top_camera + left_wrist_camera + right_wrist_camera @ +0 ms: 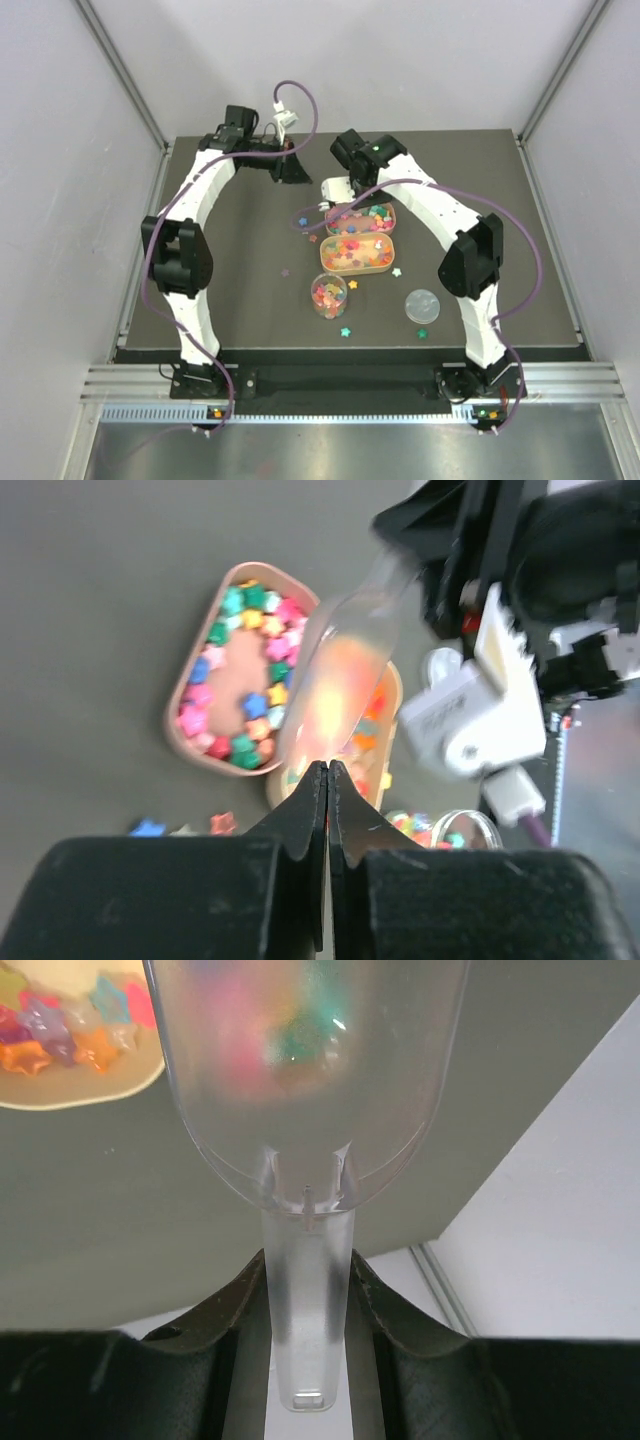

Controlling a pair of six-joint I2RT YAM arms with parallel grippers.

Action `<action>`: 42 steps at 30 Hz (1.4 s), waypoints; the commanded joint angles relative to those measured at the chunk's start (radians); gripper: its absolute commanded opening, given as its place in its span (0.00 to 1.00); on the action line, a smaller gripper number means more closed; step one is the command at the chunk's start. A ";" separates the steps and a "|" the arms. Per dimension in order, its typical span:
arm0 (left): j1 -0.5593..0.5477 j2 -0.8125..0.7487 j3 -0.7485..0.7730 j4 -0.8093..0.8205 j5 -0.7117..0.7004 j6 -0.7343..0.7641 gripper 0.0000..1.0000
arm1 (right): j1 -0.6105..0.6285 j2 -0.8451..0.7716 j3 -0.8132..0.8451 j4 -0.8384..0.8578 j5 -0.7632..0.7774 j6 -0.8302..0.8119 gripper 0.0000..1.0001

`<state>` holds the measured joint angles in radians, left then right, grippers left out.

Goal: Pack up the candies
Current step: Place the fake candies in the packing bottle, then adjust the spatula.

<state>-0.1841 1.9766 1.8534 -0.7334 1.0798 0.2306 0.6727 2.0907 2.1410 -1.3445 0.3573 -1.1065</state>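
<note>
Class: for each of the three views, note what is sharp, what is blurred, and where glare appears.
Top external: evenly lit, candies small but distinct. Left wrist: shut left hand dark and close, clear scoop blurred with a bright glow. Right wrist: scoop handle sharp, candies through its bowl smeared into colour patches.

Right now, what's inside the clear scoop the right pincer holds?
The scoop in the right pincer looks empty; the green and pink blurs are candies in the box below, seen through the plastic. Their count and shapes are hidden.
</note>
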 commanded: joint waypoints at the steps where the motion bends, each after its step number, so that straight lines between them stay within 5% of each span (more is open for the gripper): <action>1: -0.049 0.050 0.030 -0.006 0.048 -0.071 0.00 | 0.036 -0.009 0.048 0.057 -0.103 0.014 0.00; 18: -0.127 0.119 0.020 0.034 -0.030 -0.100 0.00 | 0.051 -0.118 0.100 0.157 -0.196 0.163 0.00; 28: -0.141 0.159 0.050 0.052 -0.032 -0.114 0.00 | 0.054 -0.235 0.154 0.180 -0.466 0.267 0.00; 36: -0.137 0.128 0.076 0.022 -0.090 -0.068 0.00 | 0.036 -0.192 0.088 0.163 -0.428 0.234 0.00; 42: -0.078 0.004 -0.052 0.142 -0.285 -0.033 0.27 | -0.041 -0.201 -0.073 0.197 -0.386 0.171 0.00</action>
<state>-0.3054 2.0964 1.8912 -0.7078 0.9741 0.1421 0.6777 1.9415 2.1437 -1.2415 0.0193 -0.8982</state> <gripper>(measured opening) 0.199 0.294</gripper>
